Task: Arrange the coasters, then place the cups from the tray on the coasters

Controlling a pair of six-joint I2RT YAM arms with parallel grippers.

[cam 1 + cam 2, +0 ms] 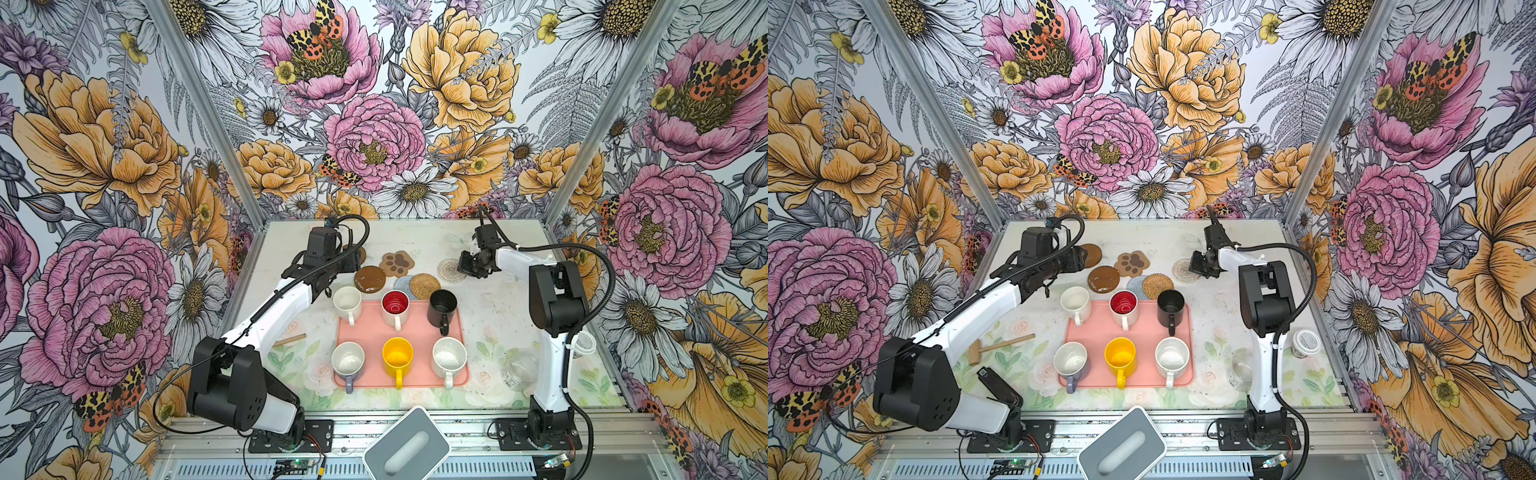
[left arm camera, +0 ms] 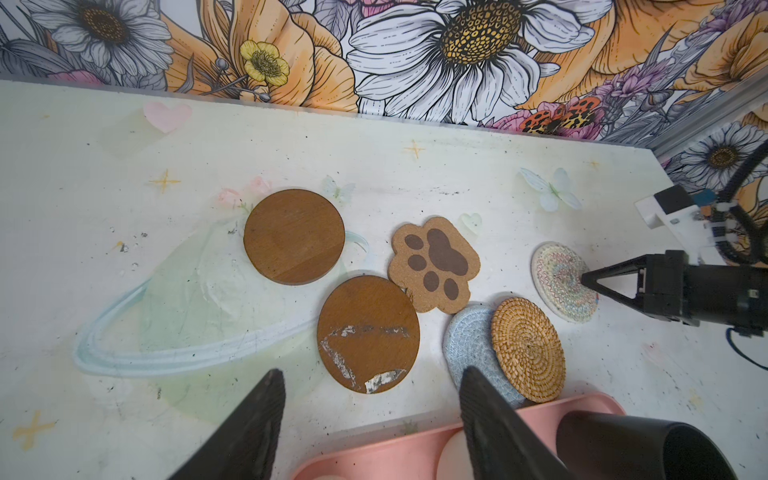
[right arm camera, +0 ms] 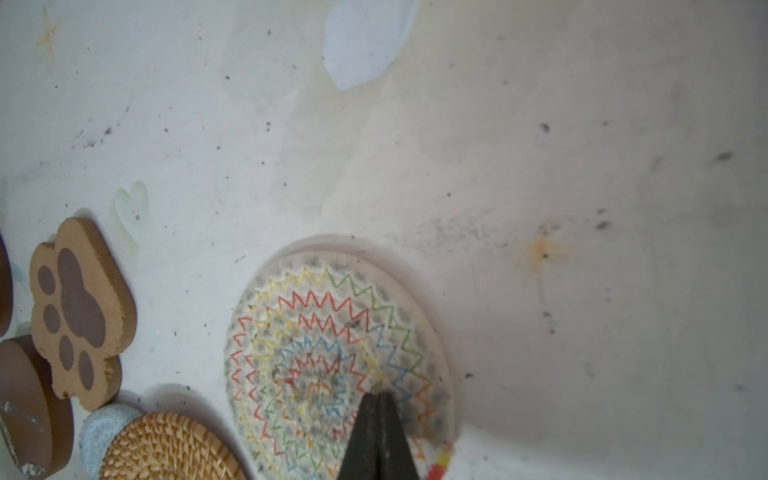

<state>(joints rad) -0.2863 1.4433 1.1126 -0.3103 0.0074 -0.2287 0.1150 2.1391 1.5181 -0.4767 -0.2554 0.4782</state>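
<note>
Six coasters lie beyond the pink tray (image 1: 415, 332): a plain brown disc (image 2: 294, 237), a scratched brown disc (image 2: 368, 332), a paw shape (image 2: 434, 264), a grey-blue round (image 2: 469, 345) under the edge of a tan woven one (image 2: 528, 349), and a pale woven one (image 3: 324, 340). My right gripper (image 3: 379, 395) is shut, its tips pressing on the pale coaster. My left gripper (image 2: 372, 371) hangs open and empty above the scratched disc and the tray's far edge. On the tray stand white (image 1: 347, 301), red-lined (image 1: 395, 305), black (image 1: 443, 305), lavender (image 1: 348, 359), yellow (image 1: 397, 355) and speckled (image 1: 449, 355) cups.
A wooden mallet (image 1: 994, 347) lies left of the tray. A clear glass jar (image 1: 519, 370) and a white lidded tub (image 1: 1305, 343) sit at the right, by my right arm. A grey box (image 1: 407, 444) stands at the front edge.
</note>
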